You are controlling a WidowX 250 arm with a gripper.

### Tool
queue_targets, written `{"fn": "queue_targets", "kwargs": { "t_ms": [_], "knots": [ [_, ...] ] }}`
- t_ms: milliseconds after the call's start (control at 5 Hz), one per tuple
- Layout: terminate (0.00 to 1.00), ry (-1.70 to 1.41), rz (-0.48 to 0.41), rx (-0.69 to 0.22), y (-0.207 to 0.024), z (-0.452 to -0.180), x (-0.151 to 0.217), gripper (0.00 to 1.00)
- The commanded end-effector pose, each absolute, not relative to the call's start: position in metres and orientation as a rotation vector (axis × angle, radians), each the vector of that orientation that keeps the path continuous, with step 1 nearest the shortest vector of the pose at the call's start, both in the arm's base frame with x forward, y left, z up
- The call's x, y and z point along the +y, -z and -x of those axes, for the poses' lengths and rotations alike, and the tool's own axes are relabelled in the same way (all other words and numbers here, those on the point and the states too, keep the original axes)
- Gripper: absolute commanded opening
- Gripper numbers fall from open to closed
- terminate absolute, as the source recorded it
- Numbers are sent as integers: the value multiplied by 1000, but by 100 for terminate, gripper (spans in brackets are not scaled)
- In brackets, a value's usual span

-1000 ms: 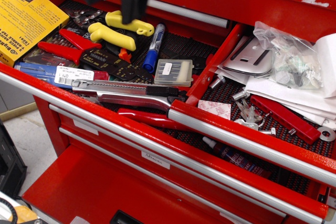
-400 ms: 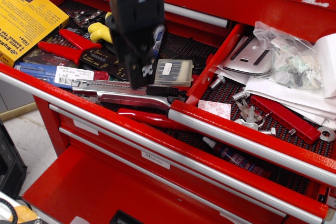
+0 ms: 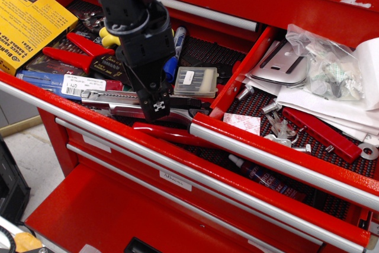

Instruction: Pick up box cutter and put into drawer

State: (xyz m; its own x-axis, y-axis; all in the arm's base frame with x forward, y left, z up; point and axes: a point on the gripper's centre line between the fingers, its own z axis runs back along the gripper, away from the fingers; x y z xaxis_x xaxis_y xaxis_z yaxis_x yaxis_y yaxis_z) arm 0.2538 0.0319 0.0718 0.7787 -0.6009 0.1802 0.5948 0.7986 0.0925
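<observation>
Gripper lowered onto the box cutter, ready to grasp

The box cutter (image 3: 118, 100) lies along the left drawer's front edge; the gripper (image 3: 157, 109) sits over its middle, spread or pinching I cannot tell. The drawer (image 3: 278, 146) with papers waits open to the right.

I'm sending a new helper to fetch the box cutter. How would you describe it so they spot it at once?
Look in the left drawer, the one with the yellow box. Along its front edge, under the gripper, lies the box cutter: long, slim and silver, unlike the red-handled pliers beside it.
</observation>
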Motion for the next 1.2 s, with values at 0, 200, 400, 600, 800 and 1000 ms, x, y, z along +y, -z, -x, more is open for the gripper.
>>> {"fn": "queue_targets", "kwargs": {
  "t_ms": [0,200,400,600,800,1000],
  "knots": [
    [0,686,-67,-237,-63,-260,46,100],
    [0,673,-59,-267,-50,-258,50,100],
    [0,633,-38,-315,-30,-256,48,100],
    [0,590,-44,-313,-30,-254,44,0],
    [0,596,-66,-217,-63,-257,39,0],
    [0,595,-104,-127,-107,-264,31,0]
  ]
}}
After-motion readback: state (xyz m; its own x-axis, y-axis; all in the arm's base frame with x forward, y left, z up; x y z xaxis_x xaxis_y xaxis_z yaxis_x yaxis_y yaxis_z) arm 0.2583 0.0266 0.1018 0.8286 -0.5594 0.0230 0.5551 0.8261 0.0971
